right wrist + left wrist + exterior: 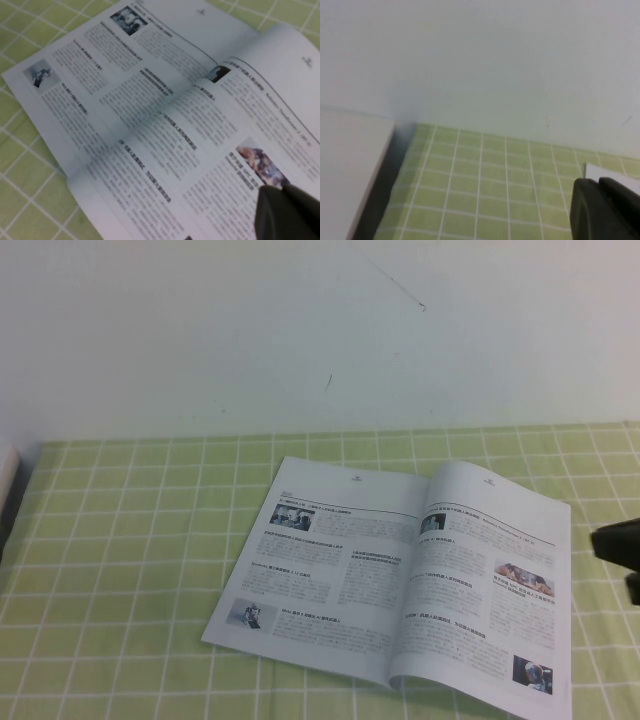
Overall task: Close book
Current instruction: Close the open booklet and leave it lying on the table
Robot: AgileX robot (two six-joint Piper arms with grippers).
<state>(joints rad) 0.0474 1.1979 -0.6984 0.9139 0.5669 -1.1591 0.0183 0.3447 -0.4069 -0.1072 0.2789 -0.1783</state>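
An open book (pixel 400 570), a thin magazine with printed text and small photos, lies flat on the green checked cloth, right of centre in the high view. Its right page bulges up a little near the spine. My right gripper (pixel 615 540) pokes in at the right edge of the high view, just beyond the book's right page. In the right wrist view it (pixel 283 190) hovers over the right page of the book (pixel 165 110), fingers pressed together and holding nothing. My left gripper (pixel 598 183) is out of the high view; its wrist view shows it shut, with a white corner of the book (pixel 615 175) beyond it.
The green checked tablecloth (pixel 130 570) covers the table up to a plain white wall (pixel 300 330) at the back. A white slab (pixel 350 165) stands at the cloth's far left edge, also showing as a sliver of white slab (pixel 6 475) in the high view.
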